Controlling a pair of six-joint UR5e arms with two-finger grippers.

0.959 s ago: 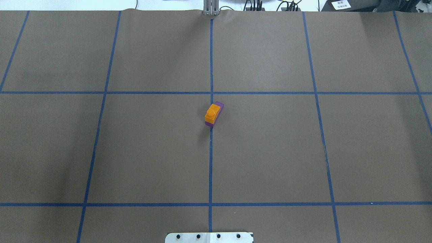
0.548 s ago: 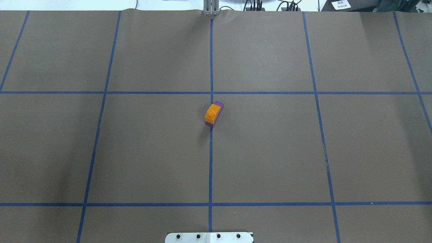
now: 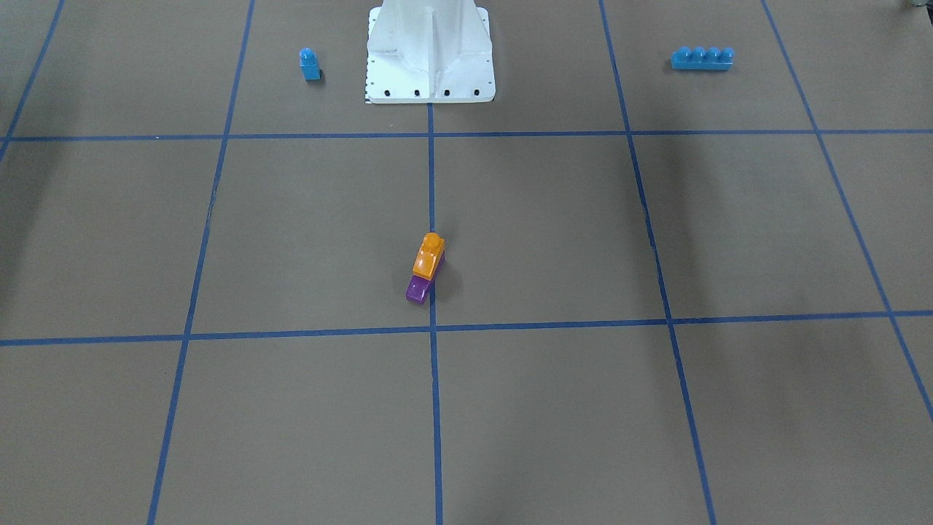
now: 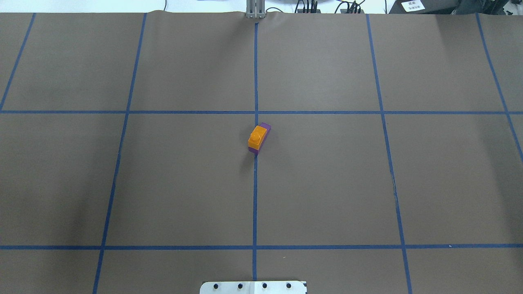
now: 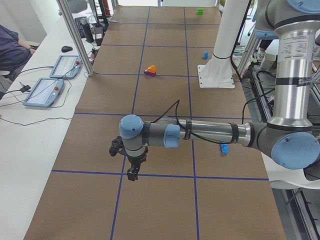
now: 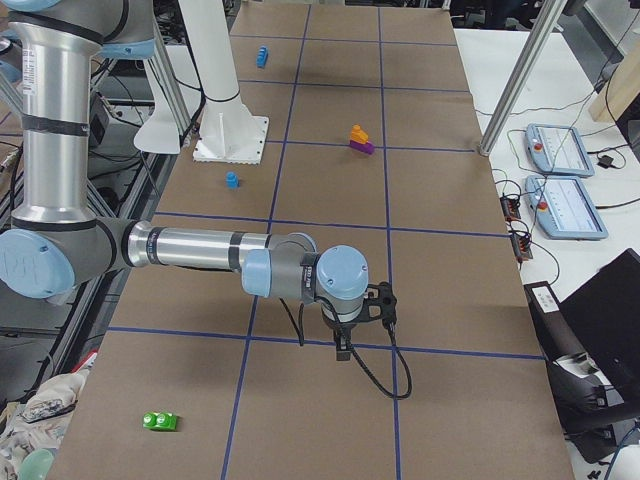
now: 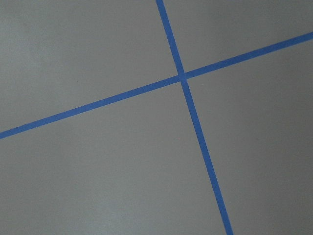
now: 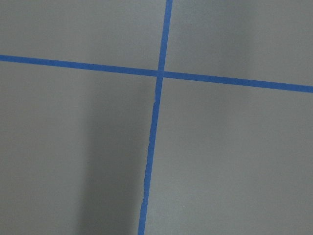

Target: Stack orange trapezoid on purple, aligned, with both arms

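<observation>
The orange trapezoid (image 4: pixel 256 136) sits on top of the purple brick (image 4: pixel 265 127) at the table's middle, beside the centre tape line. In the front-facing view the orange trapezoid (image 3: pixel 428 257) covers the purple brick's robot-side part, and the purple end (image 3: pixel 417 290) sticks out on the operators' side. Neither gripper touches them. My left gripper (image 5: pixel 132 173) hangs over a tape crossing far to the left; I cannot tell if it is open or shut. My right gripper (image 6: pixel 342 348) hangs over a crossing far to the right; I cannot tell its state either.
A small blue single-stud brick (image 3: pixel 309 64) and a long blue four-stud brick (image 3: pixel 702 58) lie on either side of the white robot base (image 3: pixel 430 73). A green brick (image 6: pixel 160 421) lies at the table's right end. Operator tablets (image 5: pixel 50 85) lie beyond the far edge.
</observation>
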